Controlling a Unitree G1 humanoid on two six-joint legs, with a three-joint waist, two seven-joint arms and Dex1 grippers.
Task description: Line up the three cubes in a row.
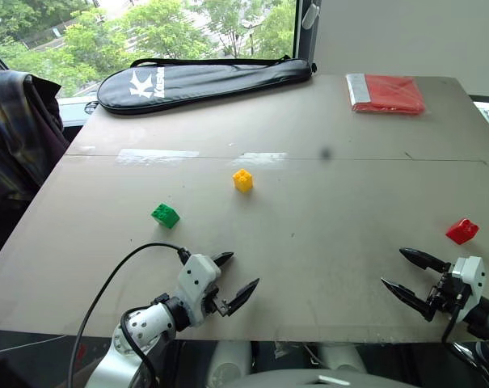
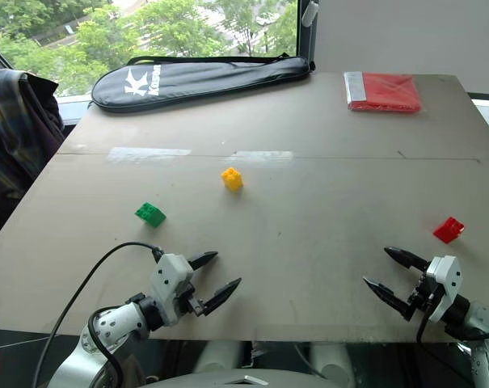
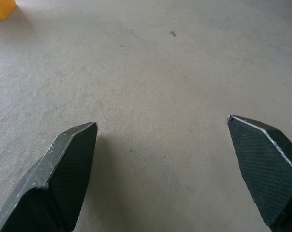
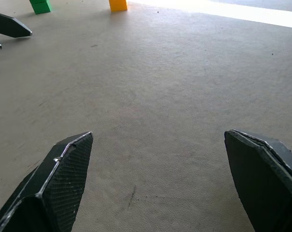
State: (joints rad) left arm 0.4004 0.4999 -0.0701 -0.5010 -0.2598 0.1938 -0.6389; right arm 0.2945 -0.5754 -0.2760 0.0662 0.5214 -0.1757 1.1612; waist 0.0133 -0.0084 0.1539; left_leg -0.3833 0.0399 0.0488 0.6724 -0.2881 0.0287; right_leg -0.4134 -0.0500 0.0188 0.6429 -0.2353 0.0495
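Three small studded cubes lie apart on the grey table (image 1: pixel 309 210). The yellow cube (image 1: pixel 242 180) sits near the middle, the green cube (image 1: pixel 165 215) lies to its left and nearer me, and the red cube (image 1: pixel 461 231) is far off at the right. My left gripper (image 1: pixel 241 276) stands open near the front edge, below and right of the green cube, with nothing between its fingers (image 3: pixel 71 169). My right gripper (image 1: pixel 399 271) is open too, near the front right, just below and left of the red cube, also holding nothing.
A black racket bag (image 1: pixel 204 81) lies along the table's far edge. A flat red packet (image 1: pixel 387 93) rests at the far right corner. A plaid garment (image 1: pixel 18 137) hangs beside the table's left side.
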